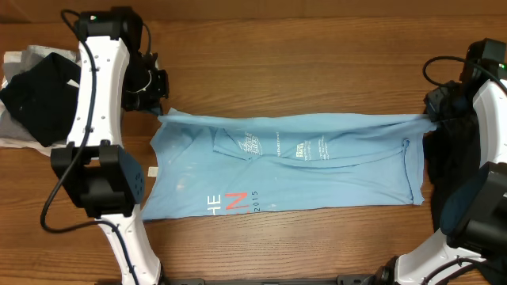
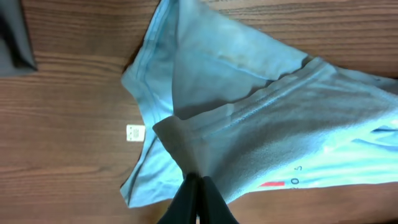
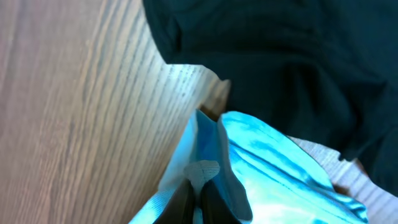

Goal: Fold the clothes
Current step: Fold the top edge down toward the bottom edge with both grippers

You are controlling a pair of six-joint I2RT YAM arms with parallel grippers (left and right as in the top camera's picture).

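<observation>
The surface (image 1: 317, 63) is brown wood, and it fills every view. In the overhead view its grain runs in long thin lines from the left side to the right side. Some lines are dark and some are light. A small white tag (image 1: 153, 169) lies flat on the wood at the middle left. In the left wrist view the wood looks darker and more red. In the right wrist view the wood at the left looks pale and a bit shiny.

Light blue T-shirt (image 1: 285, 170), stretched wide mid-table, upper edge folded over, black garment (image 1: 453, 146) bunched beside it
</observation>
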